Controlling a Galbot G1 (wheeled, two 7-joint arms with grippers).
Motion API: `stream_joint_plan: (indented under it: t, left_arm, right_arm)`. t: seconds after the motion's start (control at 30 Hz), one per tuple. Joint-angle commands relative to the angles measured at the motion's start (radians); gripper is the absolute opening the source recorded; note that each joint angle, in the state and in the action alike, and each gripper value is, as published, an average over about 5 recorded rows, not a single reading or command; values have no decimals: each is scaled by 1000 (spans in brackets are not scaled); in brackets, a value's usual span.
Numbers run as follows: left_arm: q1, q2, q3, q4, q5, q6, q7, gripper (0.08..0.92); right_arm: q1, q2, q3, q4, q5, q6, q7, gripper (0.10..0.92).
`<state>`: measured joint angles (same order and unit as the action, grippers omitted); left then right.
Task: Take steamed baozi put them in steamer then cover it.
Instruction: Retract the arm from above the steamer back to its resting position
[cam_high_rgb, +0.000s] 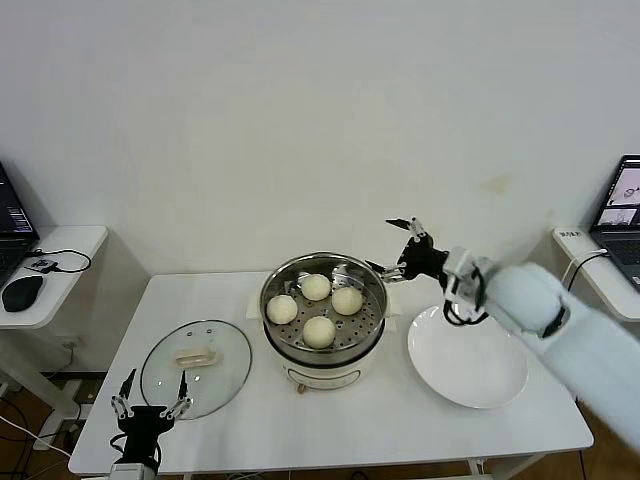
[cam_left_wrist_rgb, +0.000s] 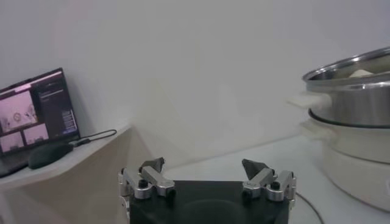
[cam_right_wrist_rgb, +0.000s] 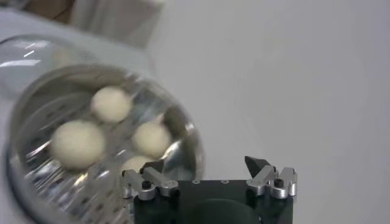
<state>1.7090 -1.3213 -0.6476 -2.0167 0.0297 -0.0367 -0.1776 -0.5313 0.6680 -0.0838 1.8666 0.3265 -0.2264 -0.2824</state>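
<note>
Though laptop screens glow at both edges of my head view, nothing written on them can be read, and I find no brand or label on the steamer (cam_high_rgb: 323, 318) or anything else on the worktop (cam_high_rgb: 250, 430).

All four steamed baozi (cam_high_rgb: 316, 287) sit on the perforated tray inside the steamer, which stands near the middle of the worktop on its cream base. My right wrist view shows them clustered in the shiny pot (cam_right_wrist_rgb: 79, 143).

My right gripper (cam_high_rgb: 403, 247) hangs in the air just beyond the steamer's right rim, behind the white plate (cam_high_rgb: 467, 358). Its fingers (cam_right_wrist_rgb: 149, 176) are spread wide apart, with nothing between them and nothing touched.

My left gripper (cam_high_rgb: 151, 394) waits low at the near left edge of the worktop, just at the near rim of the cover (cam_high_rgb: 197, 366). Its fingers (cam_left_wrist_rgb: 151, 175) are likewise spread to their widest and grip nothing. Whether they brush the glass I cannot tell.

The cover lies flat on the worktop to the left of the steamer, handle up, apart from the pot. The steamer is uncovered. The white plate lies to the steamer's right.
</note>
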Motion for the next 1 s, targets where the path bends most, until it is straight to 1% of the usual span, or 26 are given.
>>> stream_joint_plan:
  t: [0.03,0.17,0.3,0.43,0.63,1.0]
  left_arm:
    - [-28,18,3,71,183,0,-27,823]
    - [-64,52,-28,163,498,-45,-51,823]
    - [-85,101,-53,243,796,-103,-64,823]
    - [-104,149,-46,286,981,-123,-51,823]
    - [-175,190,6,327,1059,-112,9,823]
    - [-339,203,60,440,1075,-83,47,823]
  right_arm:
    - [-952,485,869,58,-274,421,109,822]
    - [-1038,635,939,50,-281,474,102,823]
    - [-1089,715,982,41,-268,493,112,823]
    - [-1113,768,1031,38,-250,484,134,823]
    - [-1114,803,1092,16,-250,457,176,823]
    - [-1143,839,1095,13,-281,462,163,823]
